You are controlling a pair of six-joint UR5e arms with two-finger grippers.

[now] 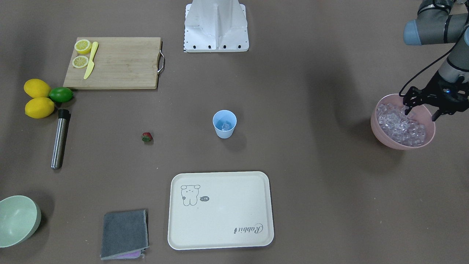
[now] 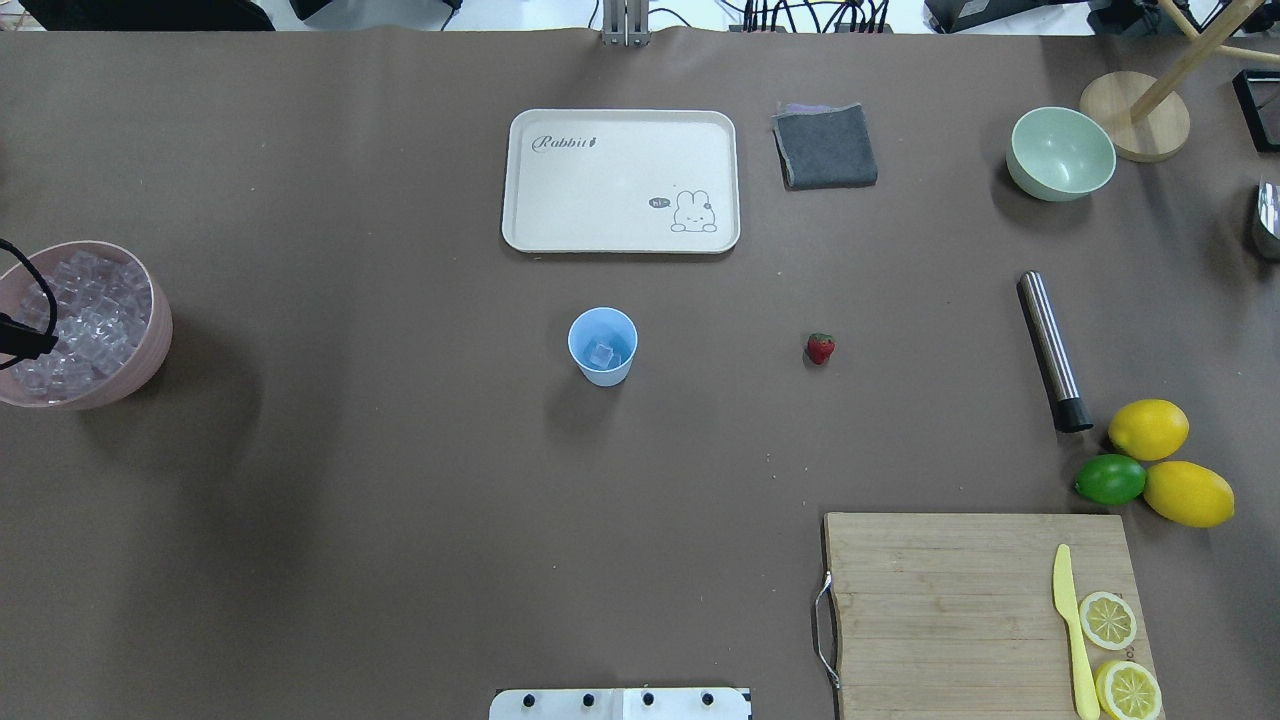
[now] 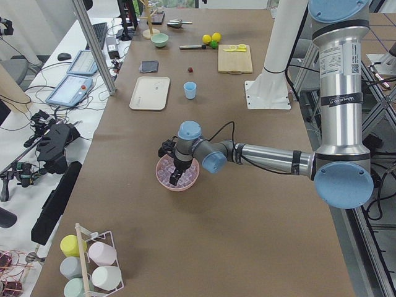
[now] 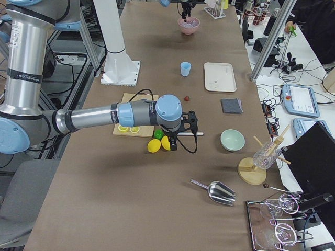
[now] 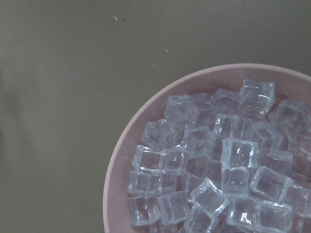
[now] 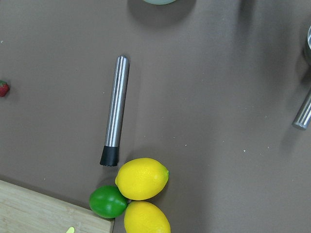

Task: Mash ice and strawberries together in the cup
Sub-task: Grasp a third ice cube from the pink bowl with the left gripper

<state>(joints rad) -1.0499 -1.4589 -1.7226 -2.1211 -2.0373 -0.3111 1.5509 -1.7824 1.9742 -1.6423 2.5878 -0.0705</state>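
The pale-blue cup (image 1: 224,124) stands upright mid-table with one ice cube (image 2: 601,353) inside; it also shows in the overhead view (image 2: 602,372). The strawberry (image 1: 147,137) lies on the table apart from the cup, and shows in the overhead view (image 2: 820,347) and the right wrist view (image 6: 3,88). The pink bowl (image 1: 383,137) holds many ice cubes (image 5: 228,170). My left gripper (image 1: 421,112) hangs open just above the ice in that bowl, empty. My right gripper (image 4: 174,140) shows only in the exterior right view, above the lemons; it is open.
A steel muddler (image 1: 60,138) lies near two lemons (image 1: 37,88) and a lime (image 1: 61,94). A cutting board (image 1: 121,64) carries lemon halves and a yellow knife. A cream tray (image 1: 220,234), grey cloth (image 1: 124,233) and pale-green bowl (image 1: 16,220) sit on the far side.
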